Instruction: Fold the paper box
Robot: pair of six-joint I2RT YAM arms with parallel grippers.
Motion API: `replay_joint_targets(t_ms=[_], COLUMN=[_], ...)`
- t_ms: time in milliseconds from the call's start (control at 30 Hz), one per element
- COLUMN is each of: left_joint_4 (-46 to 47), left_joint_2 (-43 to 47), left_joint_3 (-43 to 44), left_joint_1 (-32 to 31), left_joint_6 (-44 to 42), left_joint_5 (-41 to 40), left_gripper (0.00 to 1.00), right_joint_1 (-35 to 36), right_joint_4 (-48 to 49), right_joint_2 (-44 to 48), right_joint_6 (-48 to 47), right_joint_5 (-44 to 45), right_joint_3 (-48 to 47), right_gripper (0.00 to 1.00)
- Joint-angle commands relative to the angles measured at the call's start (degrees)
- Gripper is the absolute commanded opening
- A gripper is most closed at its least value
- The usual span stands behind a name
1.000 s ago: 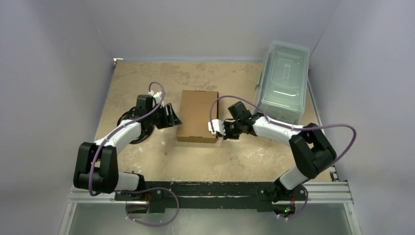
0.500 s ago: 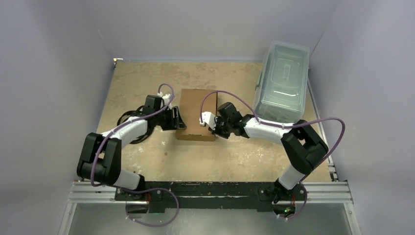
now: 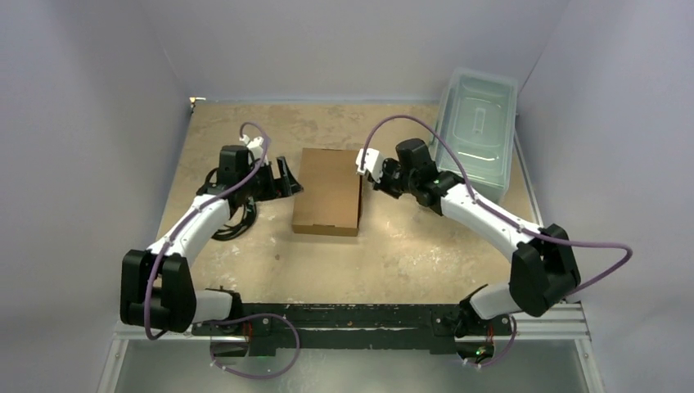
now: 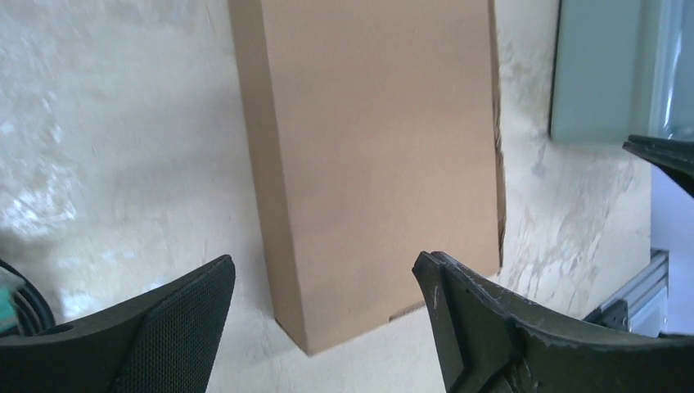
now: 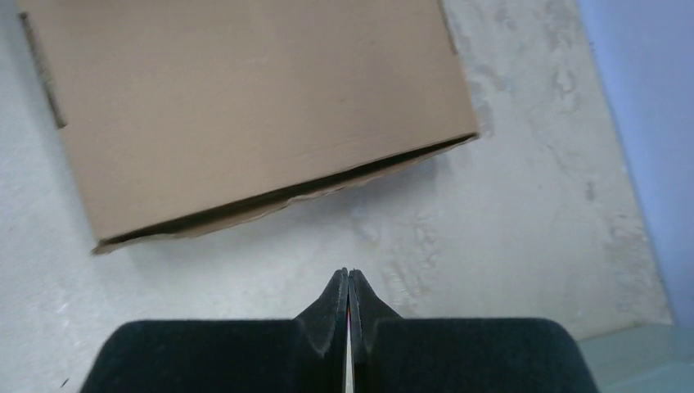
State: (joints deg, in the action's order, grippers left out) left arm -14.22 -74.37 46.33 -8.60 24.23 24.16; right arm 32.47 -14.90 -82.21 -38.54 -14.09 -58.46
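Top external: paper box (image 3: 329, 190) between left gripper (image 3: 288, 178) and right gripper (image 3: 368, 170).

The left arm (image 3: 192, 225) and the right arm (image 3: 483, 217) are alike, built of white tubular links joined by chunky black joint housings. A thin purple cable (image 3: 397, 117) runs in loose loops along each one, from base to wrist. Both stand on black bases bolted to a dark rail (image 3: 352, 315). The left gripper (image 4: 323, 266) has broad black fingers (image 4: 176, 319), one faced with a fine mesh-textured pad, and the right gripper (image 5: 348, 274) has matte black fingers tapering to thin tips, with a small white block (image 3: 364, 162) mounted at its wrist.
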Motion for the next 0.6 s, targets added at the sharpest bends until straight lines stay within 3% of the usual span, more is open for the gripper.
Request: replay_joint_targets(t_ms=[0, 200, 367, 567], left_joint_4=[3.5, 4.4, 3.2, 1.8], left_joint_2=[-5.2, -16.2, -22.4, -24.4], left_joint_3=[6.0, 11.1, 12.0, 12.4], left_joint_1=[1.8, 1.8, 1.5, -1.8], left_joint_6=[0.2, 1.1, 0.9, -0.1], left_joint_5=[0.9, 4.1, 8.5, 9.9], left_gripper=[0.83, 0.79, 0.74, 0.73], right_joint_1=[0.6, -0.3, -0.3, -0.1], right_joint_4=[3.6, -6.5, -7.0, -6.2], right_joint_2=[-6.0, -20.2, -24.5, -29.6], right_joint_6=[2.6, 1.8, 1.9, 9.9], right_joint_5=[6.0, 6.0, 2.5, -6.0], right_joint_3=[-6.1, -18.1, -18.7, -22.3], right_gripper=[0.0, 0.0, 0.0, 0.0])
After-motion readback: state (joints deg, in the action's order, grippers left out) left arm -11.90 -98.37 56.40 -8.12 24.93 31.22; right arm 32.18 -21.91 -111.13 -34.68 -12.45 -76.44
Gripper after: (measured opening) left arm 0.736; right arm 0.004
